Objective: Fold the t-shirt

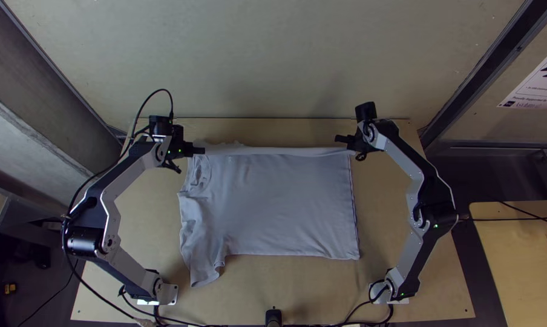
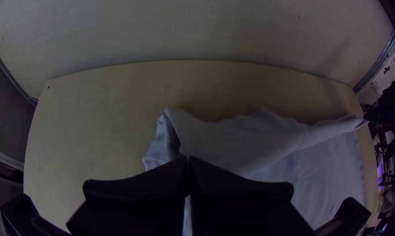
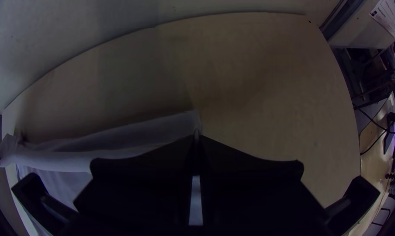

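Note:
The light grey t-shirt (image 1: 279, 203) lies mostly spread on the table, its collar and a sleeve at the left in the top view. Its far edge is drawn taut between the grippers. At that edge's left end, my left gripper (image 1: 198, 150) is shut on the shirt near the collar; my right gripper (image 1: 341, 140) is shut on the edge's right end, at the hem corner. In the left wrist view, the left gripper (image 2: 188, 164) has its fingertips together on the bunched cloth. In the right wrist view, cloth passes between the closed fingers of the right gripper (image 3: 196, 142).
The wooden table (image 1: 128, 224) extends around the shirt, with a pale wall (image 1: 273, 60) beyond its far edge. Cables run along the near edge. A second table (image 1: 527, 248) stands at the right.

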Controlling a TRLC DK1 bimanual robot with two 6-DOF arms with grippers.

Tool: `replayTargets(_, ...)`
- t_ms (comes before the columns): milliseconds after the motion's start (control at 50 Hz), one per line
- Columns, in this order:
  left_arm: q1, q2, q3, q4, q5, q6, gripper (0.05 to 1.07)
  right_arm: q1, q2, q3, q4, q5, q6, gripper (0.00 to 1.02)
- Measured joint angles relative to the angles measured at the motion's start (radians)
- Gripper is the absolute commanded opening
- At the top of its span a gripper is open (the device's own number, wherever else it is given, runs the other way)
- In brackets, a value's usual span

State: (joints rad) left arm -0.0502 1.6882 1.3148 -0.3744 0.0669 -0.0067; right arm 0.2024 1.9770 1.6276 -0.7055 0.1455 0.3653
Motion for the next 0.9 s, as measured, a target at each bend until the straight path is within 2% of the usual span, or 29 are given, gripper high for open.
replayTargets(560,0.0,-0.106,-0.298,0.118,0.001,0.0,0.08,0.007,-0.101,-0.309,0.113,0.005,0.0,0.02)
replayTargets(580,0.0,-0.106,-0.312,0.132,0.001,0.0,0.09,0.007,-0.101,-0.317,0.118,0.005,0.0,0.03)
replayTargets(600,0.0,-0.106,-0.33,0.144,0.001,0.0,0.15,0.007,-0.101,-0.325,0.124,0.005,0.0,0.03)
replayTargets(640,0.0,-0.106,-0.355,0.166,0.001,0.0,0.41,0.007,-0.101,-0.339,0.135,0.005,0.0,0.1)
replayTargets(680,0.0,-0.105,-0.372,0.182,0.001,0.0,0.66,0.007,-0.101,-0.35,0.142,0.006,0.0,0.26)
replayTargets(700,0.0,-0.105,-0.378,0.186,0.001,-0.001,0.73,0.007,-0.101,-0.353,0.145,0.006,0.0,0.35)
replayTargets(720,0.0,-0.105,-0.381,0.186,0.0,-0.001,0.76,0.007,-0.101,-0.354,0.145,0.006,0.0,0.48)
replayTargets(780,0.007,-0.099,-0.383,0.187,0.0,-0.002,0.84,0.006,-0.102,-0.354,0.144,0.012,0.0,0.95)
replayTargets(800,0.011,-0.098,-0.383,0.188,0.0,-0.002,0.87,0.005,-0.102,-0.354,0.143,0.017,0.0,0.99)
replayTargets(900,0.04,-0.098,-0.383,0.187,0.0,-0.015,1.03,-0.011,-0.114,-0.356,0.112,0.024,0.001,0.99)
